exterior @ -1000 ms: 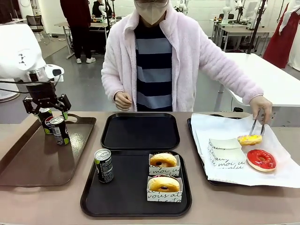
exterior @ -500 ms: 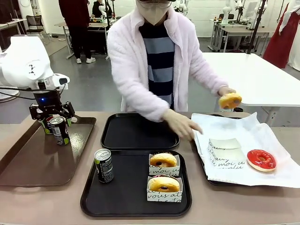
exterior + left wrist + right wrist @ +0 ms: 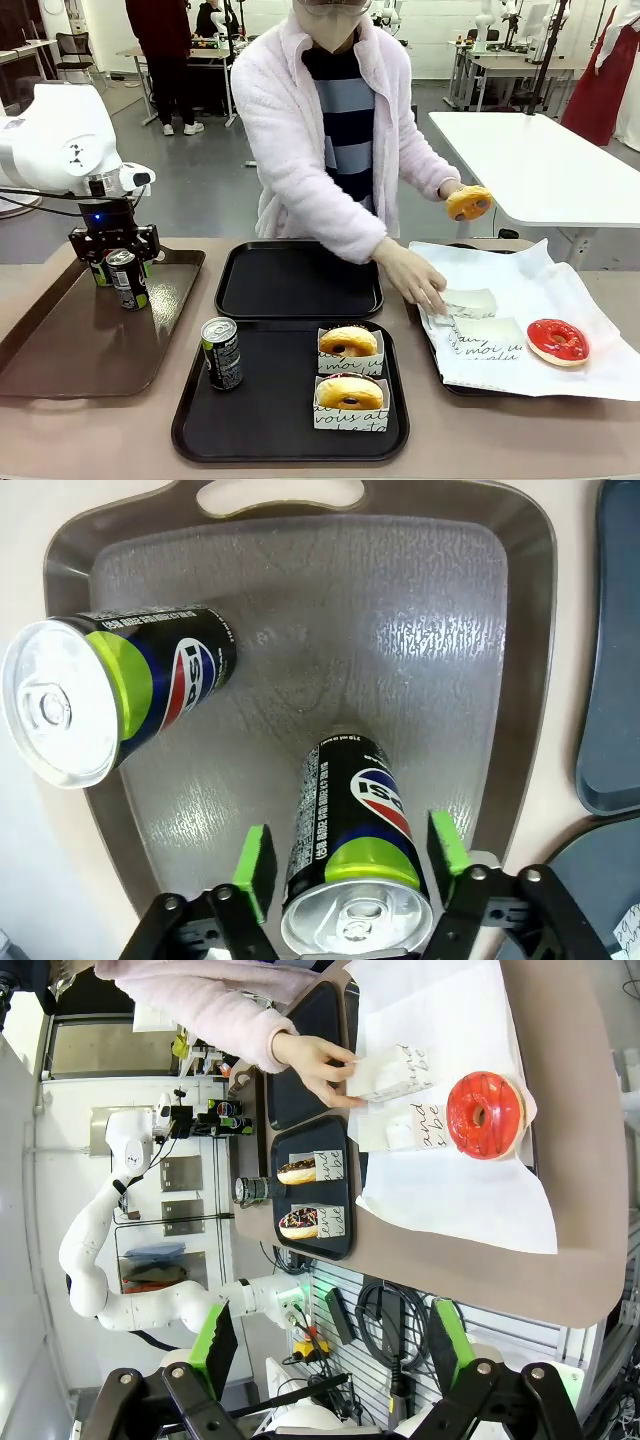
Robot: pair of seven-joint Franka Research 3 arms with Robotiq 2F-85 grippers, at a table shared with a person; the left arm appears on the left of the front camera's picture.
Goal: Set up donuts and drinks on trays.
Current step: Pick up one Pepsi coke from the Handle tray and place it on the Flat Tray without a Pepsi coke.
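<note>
A can [image 3: 355, 810] is standing on the brown tray [image 3: 450, 630], with the left gripper [image 3: 351, 858] straddling it, jaws apart and pads just off its sides, holding nothing. It looks to be starting a pickup: next comes squeezing, lifting and carrying to the far black tray [image 3: 300, 280].

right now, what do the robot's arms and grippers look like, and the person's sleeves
White rounded left arm with a black cable and a small blue light. The left gripper and right gripper are black two-finger frames with green pads. The person wears fluffy pale pink sleeves.
</note>
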